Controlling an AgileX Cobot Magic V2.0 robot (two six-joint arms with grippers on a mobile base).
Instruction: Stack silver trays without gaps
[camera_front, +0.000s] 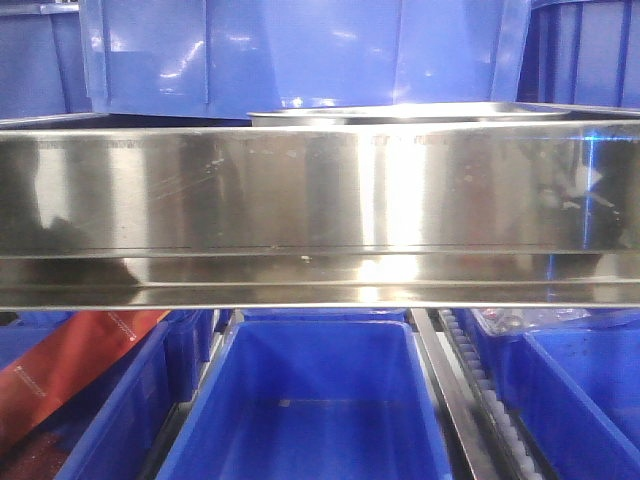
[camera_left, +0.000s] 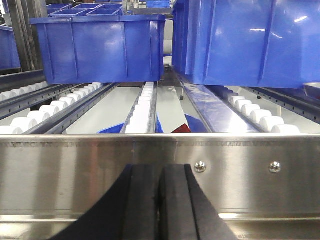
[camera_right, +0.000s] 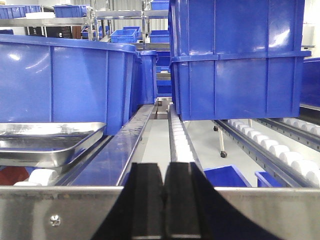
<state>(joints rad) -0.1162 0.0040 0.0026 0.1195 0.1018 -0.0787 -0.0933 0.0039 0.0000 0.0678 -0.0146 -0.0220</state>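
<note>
A silver tray (camera_right: 47, 141) lies on the roller lane at the left of the right wrist view, in front of a blue bin. In the front view its thin rim (camera_front: 400, 110) shows just above the steel rail, and in the left wrist view only its corner (camera_left: 312, 90) shows at the right edge. Whether it is one tray or nested ones I cannot tell. My left gripper (camera_left: 160, 172) is shut and empty, low in front of the rail. The right gripper (camera_right: 163, 170) is shut too, holding nothing, to the right of the tray and nearer than it.
A broad mirrored steel rail (camera_front: 320, 200) with screws (camera_left: 200, 166) spans the front of the roller lanes. Large blue bins (camera_right: 235, 60) (camera_left: 100, 50) stand on the white rollers (camera_left: 145, 100) behind it. More blue bins (camera_front: 310, 400) sit below the rail.
</note>
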